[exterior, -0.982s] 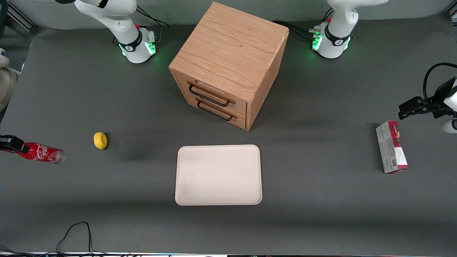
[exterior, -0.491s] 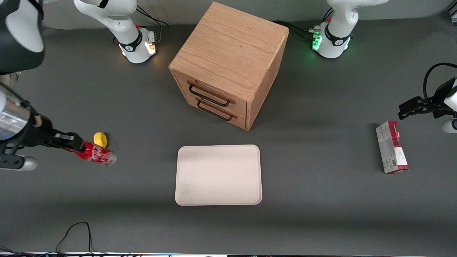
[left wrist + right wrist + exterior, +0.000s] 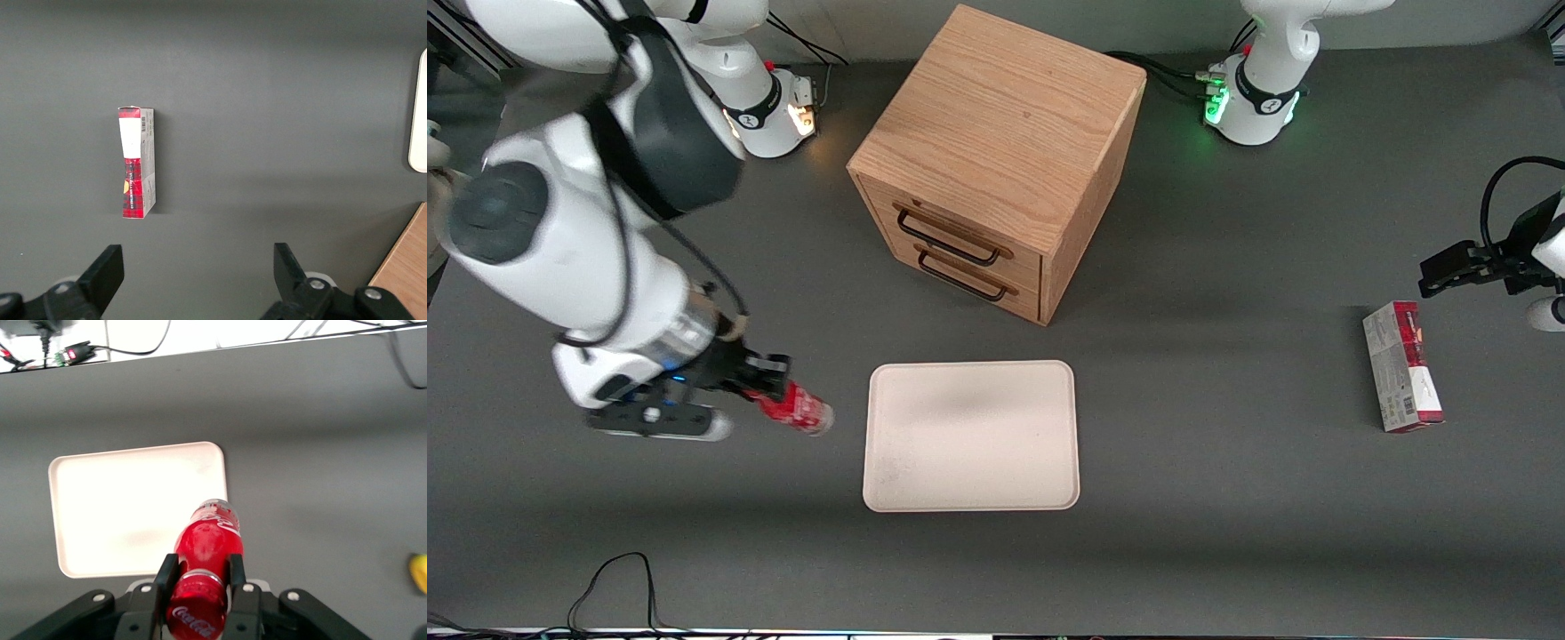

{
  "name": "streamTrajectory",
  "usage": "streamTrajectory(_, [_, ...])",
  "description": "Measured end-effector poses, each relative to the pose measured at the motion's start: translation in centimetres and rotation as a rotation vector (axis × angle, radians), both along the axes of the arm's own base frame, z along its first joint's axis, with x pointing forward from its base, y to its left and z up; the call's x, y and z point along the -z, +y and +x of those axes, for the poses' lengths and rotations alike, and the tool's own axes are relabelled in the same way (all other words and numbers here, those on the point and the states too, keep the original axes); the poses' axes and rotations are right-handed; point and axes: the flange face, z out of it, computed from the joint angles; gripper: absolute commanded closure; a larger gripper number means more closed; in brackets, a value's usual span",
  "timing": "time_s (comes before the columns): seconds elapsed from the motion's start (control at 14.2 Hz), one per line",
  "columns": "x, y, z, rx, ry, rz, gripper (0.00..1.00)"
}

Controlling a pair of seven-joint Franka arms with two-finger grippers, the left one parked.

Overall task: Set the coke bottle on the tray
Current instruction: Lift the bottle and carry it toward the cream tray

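Observation:
My right gripper (image 3: pixel 767 397) (image 3: pixel 199 572) is shut on the neck of the coke bottle (image 3: pixel 799 409) (image 3: pixel 208 543), a small red bottle with a red cap and clear base. It holds the bottle above the grey table, tilted, base pointing toward the tray. The cream-white tray (image 3: pixel 971 435) (image 3: pixel 137 507) lies flat and bare, in front of the drawer cabinet and nearer the front camera. The bottle's base hangs a short way outside the tray's rim on the working arm's side.
A wooden drawer cabinet (image 3: pixel 996 160) stands farther from the front camera than the tray. A red-and-white carton box (image 3: pixel 1401 366) (image 3: pixel 137 162) lies toward the parked arm's end. A small yellow object (image 3: pixel 419 573) shows beside the bottle in the right wrist view. A black cable (image 3: pixel 609 587) loops near the front edge.
The right arm has swept in from the working arm's end of the table toward the tray, carrying the coke bottle. The arm now covers the yellow object in the front view.

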Motion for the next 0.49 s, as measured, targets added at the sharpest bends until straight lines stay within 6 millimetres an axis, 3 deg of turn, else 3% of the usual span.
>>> streamTrajectory(0.21, [4.6, 3.3, 0.9, -0.031, -0.014, 0.001, 1.00])
streamTrajectory(0.49, [12.4, 3.3, 3.7, -0.019, -0.034, 0.012, 1.00])
